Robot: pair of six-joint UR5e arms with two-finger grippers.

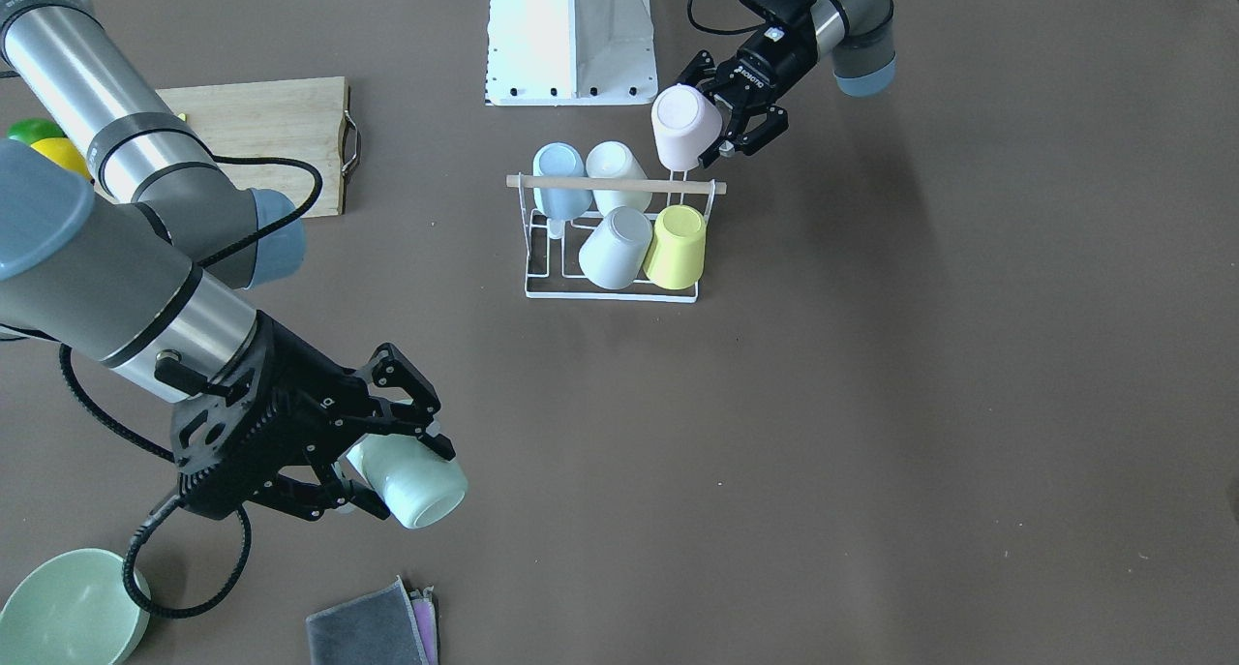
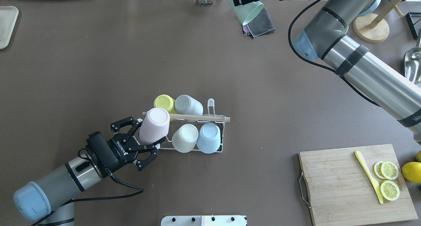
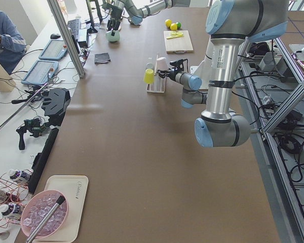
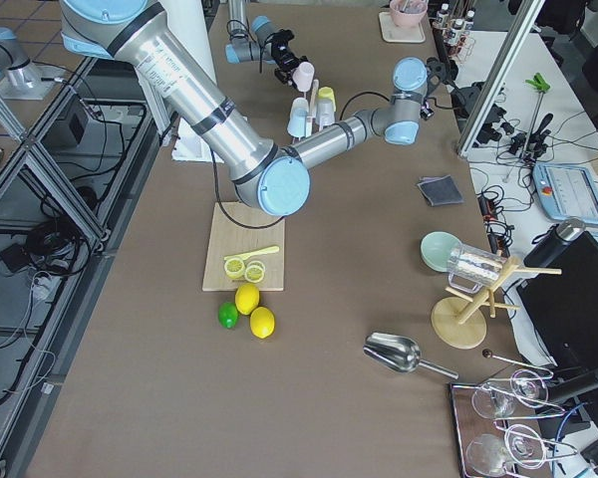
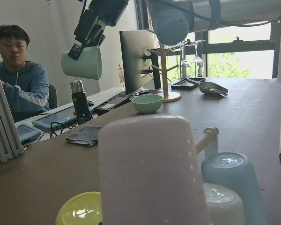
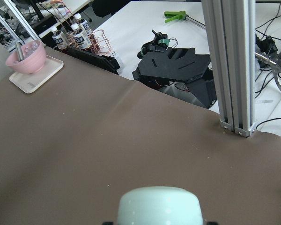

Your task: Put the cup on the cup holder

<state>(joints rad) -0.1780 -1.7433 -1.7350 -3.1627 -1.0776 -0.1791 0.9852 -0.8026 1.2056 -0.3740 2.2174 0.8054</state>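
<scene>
From across the table you see the cup holder (image 1: pixel 612 298) near the table's middle, somewhat toward the robot's edge, with four cups upturned on its prongs. A pink cup (image 1: pixel 685 123) sits tilted, base up, at one end of it. The left hand (image 1: pixel 711 113) has its fingers closed on either side of that cup — still holding it. Toward the operators' edge, the right hand (image 1: pixel 405 471) is clenched on a mint-green cup (image 1: pixel 426 491), held on its side above the table.

From overhead, the pink cup sits at the end of the holder's wooden rod (image 2: pixel 197 117), between the left hand's closed fingers (image 2: pixel 126 123). The mint-green cup hangs at the table's far edge, over a folded grey cloth (image 2: pixel 263 23).

Your left wrist camera is filled by the pink cup's wall, with the yellow cup (image 5: pixel 82 211) and light blue cup (image 5: pixel 232 178) flanking it — the mint-green cup hangs in the air beyond.

Your right wrist camera shows the mint-green cup's rounded end at the bottom edge, with brown table beyond.
</scene>
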